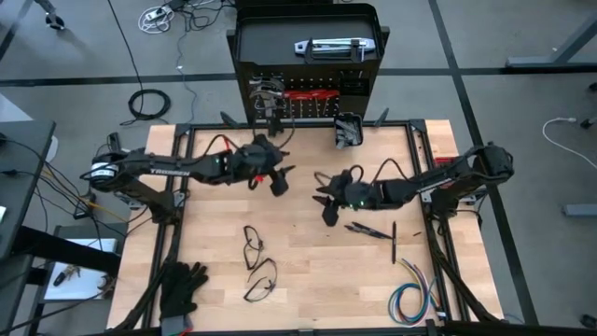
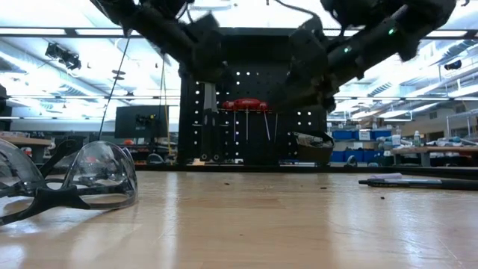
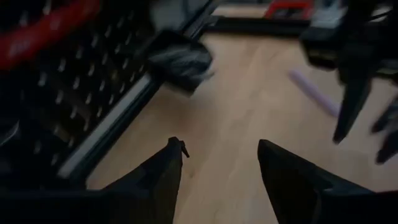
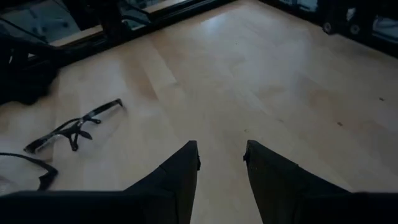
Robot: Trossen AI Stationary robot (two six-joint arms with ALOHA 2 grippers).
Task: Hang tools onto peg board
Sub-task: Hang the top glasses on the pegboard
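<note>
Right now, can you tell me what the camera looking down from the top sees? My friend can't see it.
Two dark robot arms reach over a wooden table toward a black peg board at its far edge, where red-handled tools already hang. The left gripper and the right gripper are both open and empty. Safety glasses, black gloves and coloured wires lie nearer.

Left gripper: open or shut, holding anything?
Open and empty: the left gripper shows its two fingers apart with bare table between them.

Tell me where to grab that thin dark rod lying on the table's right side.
Grip the thin dark rod at mid-length, coming straight down from above and closing across its narrow width. It is long, slim and lies flat on the table, so only its top and sides are reachable.
</note>
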